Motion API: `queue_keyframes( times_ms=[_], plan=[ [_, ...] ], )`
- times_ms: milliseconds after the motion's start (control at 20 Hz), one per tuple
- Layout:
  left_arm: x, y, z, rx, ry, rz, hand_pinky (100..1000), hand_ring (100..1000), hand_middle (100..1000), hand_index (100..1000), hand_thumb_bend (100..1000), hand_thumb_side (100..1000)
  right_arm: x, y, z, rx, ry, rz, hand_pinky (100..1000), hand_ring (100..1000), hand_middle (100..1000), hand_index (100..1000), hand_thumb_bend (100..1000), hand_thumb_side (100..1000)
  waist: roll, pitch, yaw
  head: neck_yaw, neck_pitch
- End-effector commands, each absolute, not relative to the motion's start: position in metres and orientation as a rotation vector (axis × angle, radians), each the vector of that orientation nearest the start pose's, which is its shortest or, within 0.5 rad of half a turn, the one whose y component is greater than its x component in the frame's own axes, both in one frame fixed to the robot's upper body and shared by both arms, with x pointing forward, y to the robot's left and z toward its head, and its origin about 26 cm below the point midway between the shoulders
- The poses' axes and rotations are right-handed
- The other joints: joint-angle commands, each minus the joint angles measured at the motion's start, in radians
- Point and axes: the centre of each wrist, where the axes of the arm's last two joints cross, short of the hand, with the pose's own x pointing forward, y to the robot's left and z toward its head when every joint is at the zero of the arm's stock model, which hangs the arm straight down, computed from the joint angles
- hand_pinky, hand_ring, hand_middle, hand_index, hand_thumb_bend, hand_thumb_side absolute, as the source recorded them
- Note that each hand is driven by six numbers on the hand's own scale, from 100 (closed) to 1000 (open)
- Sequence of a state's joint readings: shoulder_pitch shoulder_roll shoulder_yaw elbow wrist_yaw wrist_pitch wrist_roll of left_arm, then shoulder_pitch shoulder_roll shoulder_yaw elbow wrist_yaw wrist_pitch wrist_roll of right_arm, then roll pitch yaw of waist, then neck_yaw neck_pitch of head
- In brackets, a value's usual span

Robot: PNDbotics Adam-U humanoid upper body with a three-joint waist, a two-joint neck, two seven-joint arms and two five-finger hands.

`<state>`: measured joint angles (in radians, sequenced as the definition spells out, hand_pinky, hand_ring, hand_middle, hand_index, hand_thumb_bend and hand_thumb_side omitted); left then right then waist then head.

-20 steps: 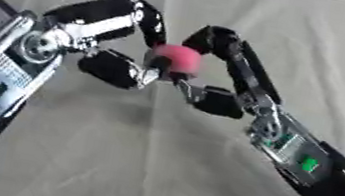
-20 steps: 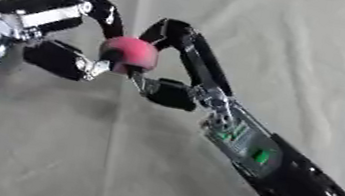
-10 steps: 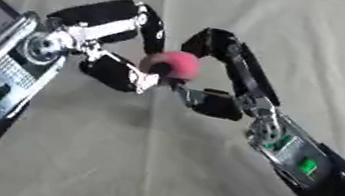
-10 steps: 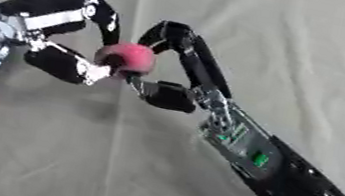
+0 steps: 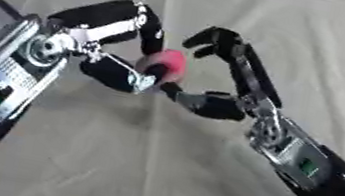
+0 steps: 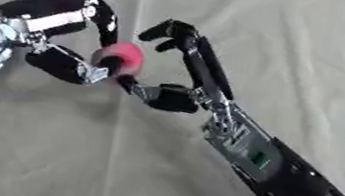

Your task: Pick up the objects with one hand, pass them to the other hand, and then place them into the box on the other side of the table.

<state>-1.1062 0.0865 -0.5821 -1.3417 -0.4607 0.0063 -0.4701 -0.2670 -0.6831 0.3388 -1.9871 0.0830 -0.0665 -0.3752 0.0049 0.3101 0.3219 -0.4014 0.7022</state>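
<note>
Cloth, pale and creased, covers the worktop (image 5: 196,185). Left robot hand (image 5: 120,35), glossy black and silver, curls around a round pink ring (image 5: 167,63) at upper centre. Right robot hand (image 5: 229,77) has fingers arched apart, thumb beneath the ring, contact unclear.

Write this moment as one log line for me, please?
stage: handover | pink ring: in left hand | right hand: fingers off ring, thumb near | surface: beige cloth

A pink ring (image 5: 165,64) between black-and-silver hands, over a beige cloth (image 5: 155,168)
</note>
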Motion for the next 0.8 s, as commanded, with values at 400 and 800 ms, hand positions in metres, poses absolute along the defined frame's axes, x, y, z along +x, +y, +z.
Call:
queue_keyframes(
  times_ms=[400,800],
  plan=[
    [0.374,0.006,0.274,-0.246,2.7,2.35,880,501,429,367,100,100,0.285,-0.249,0.176,-0.404,-2.3,0.584,684,788,695,761,508,388,0.013,-0.012,0.0,0.01,-0.003],
    [0.376,0.016,0.28,-0.349,2.698,2.311,858,499,422,371,126,100,0.283,-0.251,0.172,-0.423,-2.303,0.548,699,788,724,793,521,518,0.011,-0.019,0.005,0.029,-0.002]
  ],
)
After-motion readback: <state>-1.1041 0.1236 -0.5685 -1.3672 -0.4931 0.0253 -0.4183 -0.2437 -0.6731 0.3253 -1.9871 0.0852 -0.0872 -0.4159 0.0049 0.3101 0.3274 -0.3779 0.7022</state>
